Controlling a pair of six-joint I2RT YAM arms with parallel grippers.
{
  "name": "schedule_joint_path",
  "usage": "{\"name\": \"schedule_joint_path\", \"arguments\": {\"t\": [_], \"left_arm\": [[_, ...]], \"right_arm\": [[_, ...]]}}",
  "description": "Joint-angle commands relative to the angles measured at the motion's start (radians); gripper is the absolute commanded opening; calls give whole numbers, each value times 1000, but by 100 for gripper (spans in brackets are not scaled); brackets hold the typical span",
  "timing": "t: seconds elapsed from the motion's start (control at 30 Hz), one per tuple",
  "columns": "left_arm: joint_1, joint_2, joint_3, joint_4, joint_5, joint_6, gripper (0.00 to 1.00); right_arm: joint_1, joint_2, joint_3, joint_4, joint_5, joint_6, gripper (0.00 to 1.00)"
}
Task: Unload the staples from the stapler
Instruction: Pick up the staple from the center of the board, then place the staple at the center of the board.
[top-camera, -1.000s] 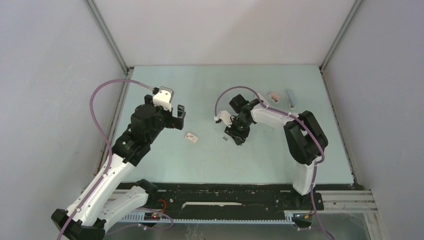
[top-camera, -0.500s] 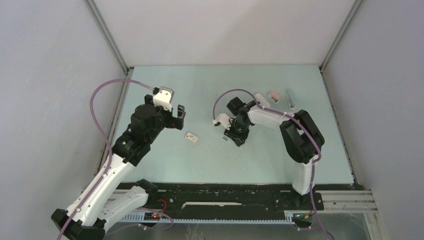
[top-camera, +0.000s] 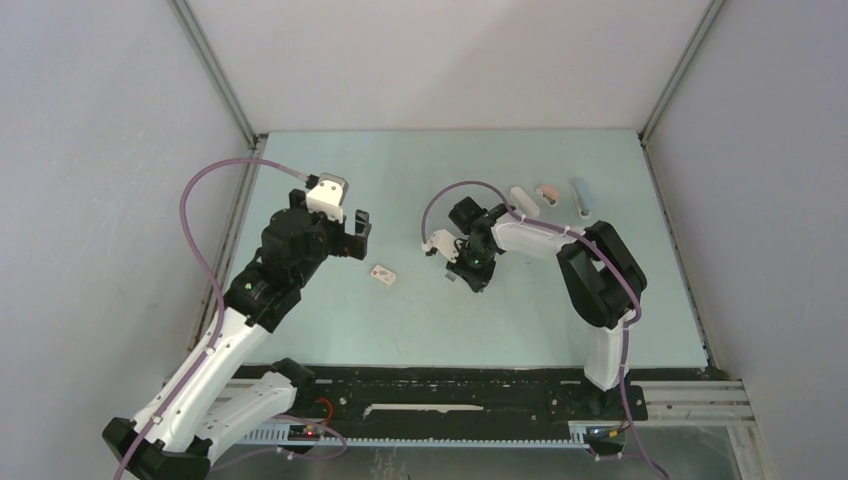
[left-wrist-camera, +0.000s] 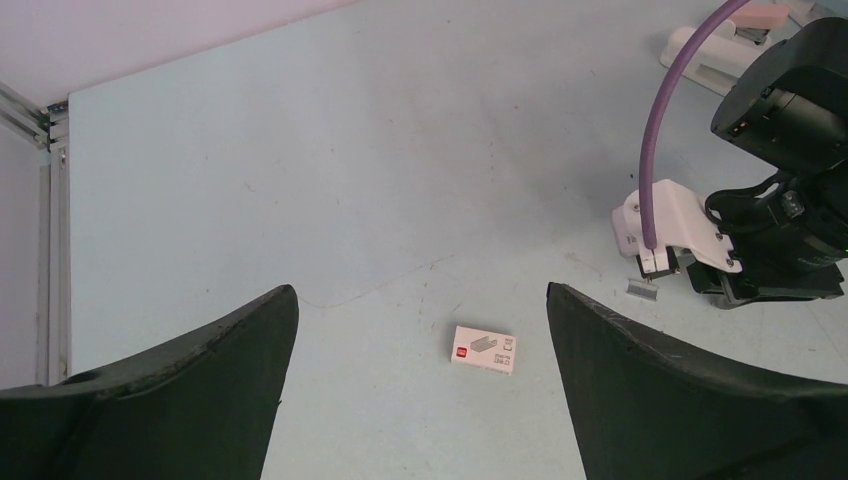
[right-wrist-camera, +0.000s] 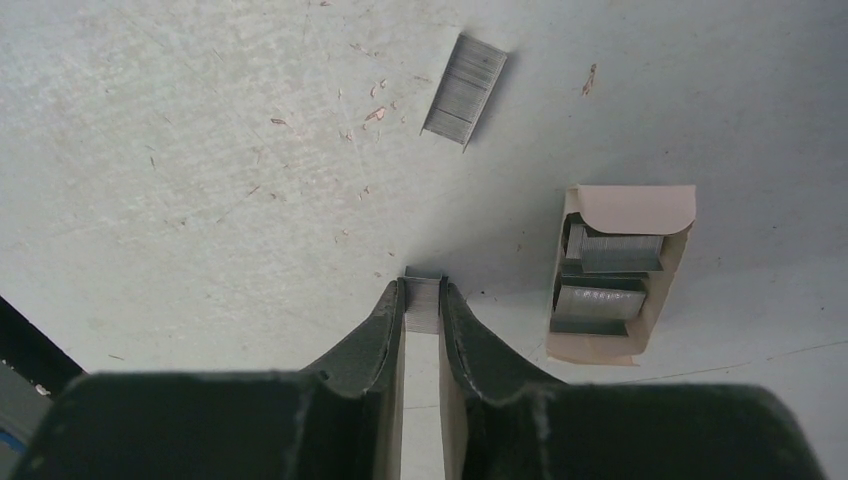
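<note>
In the right wrist view my right gripper (right-wrist-camera: 423, 286) has its fingers pressed on both sides of a short grey strip of staples (right-wrist-camera: 424, 310), low over the table. A second loose strip of staples (right-wrist-camera: 465, 88) lies ahead of it, also seen in the left wrist view as a staple strip (left-wrist-camera: 645, 289). From above, the right gripper (top-camera: 470, 264) points down at mid-table. Three small staplers lie at the back right: white (top-camera: 523, 198), pink (top-camera: 547, 192) and blue-grey (top-camera: 581, 196). My left gripper (left-wrist-camera: 420, 292) hangs open and empty, high above the table, left gripper (top-camera: 352, 234) at the left.
An open cardboard box (right-wrist-camera: 617, 275) holding more staple strips lies just right of the right fingers. A small closed white staple box (top-camera: 382, 274) lies between the arms, also below the left gripper as the white box (left-wrist-camera: 484, 350). Grey walls enclose the table.
The right fingers have closed in onto the staple strip. The right arm shifted a little to the left, uncovering the white stapler behind it. The left arm has not moved.
</note>
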Motion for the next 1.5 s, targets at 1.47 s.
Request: {"name": "schedule_joint_path", "arguments": {"t": [1.47], "left_arm": [[-198,130,-603,1228,331,-981,99]], "right_arm": [[-309,-296,-179,443,-1038,631,13]]}}
